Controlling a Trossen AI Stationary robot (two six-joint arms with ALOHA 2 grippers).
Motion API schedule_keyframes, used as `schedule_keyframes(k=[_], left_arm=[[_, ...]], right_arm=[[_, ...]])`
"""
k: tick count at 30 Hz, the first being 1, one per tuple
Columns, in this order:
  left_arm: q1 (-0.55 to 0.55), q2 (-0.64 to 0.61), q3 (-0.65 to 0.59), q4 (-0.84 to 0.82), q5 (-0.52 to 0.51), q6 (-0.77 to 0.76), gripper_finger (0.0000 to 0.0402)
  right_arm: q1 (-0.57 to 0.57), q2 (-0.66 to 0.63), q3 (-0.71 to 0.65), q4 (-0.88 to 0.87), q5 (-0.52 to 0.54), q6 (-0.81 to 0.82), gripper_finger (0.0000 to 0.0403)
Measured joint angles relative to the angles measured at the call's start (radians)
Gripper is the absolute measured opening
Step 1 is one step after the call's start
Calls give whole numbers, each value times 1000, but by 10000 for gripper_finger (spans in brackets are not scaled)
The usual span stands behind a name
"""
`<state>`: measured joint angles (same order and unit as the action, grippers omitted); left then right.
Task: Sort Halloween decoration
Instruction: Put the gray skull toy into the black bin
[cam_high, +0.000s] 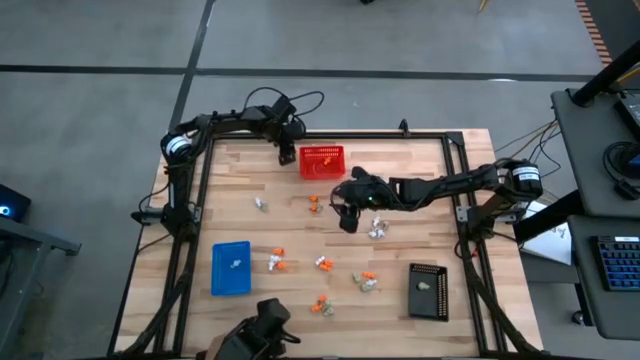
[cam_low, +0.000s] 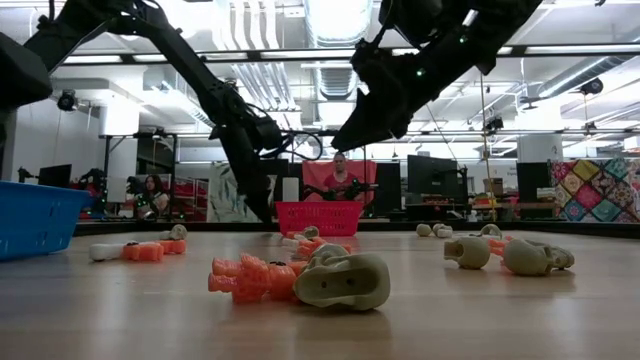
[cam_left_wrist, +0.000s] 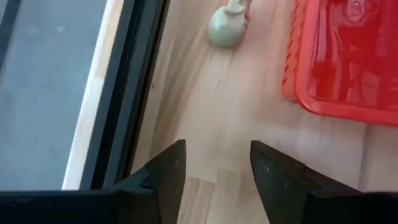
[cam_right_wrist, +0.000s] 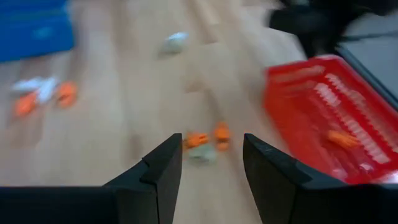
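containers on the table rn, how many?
3: red mesh basket at the far edge by the left gripper, blue tray near-left, black tray near-right. None looks hidden from above.

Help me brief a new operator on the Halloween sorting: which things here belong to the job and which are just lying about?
Part of the job:
- Halloween trinkets scattered on the table
- red basket
- blue tray
- black tray
- right gripper, open over the middle
- left gripper, open beside the red basket

Just lying about:
- keyboard off the table
- cables

Overhead, table-level, two wrist cameras
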<state>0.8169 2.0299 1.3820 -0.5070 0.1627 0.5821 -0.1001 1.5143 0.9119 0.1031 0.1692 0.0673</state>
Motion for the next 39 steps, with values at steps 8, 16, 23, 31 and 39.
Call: schedule_keyframes(k=[8,16,23,31,39], left_arm=[[27,-9,52,-18,60,-33,162],[61,-48,65,-20,214,1,162],[103,-106,78,9,370,152,162],[110,-77,75,82,385,412,162],[125,-97,80,49,354,412,162]], right_arm=[[-147,3,121,-71,14,119,157],[-308,66,407,-323,4,220,130],[-392,268,679,-512,-145,196,117],[-421,386,836,-745,-150,170,123],[-433,386,830,-624,-144,213,113]])
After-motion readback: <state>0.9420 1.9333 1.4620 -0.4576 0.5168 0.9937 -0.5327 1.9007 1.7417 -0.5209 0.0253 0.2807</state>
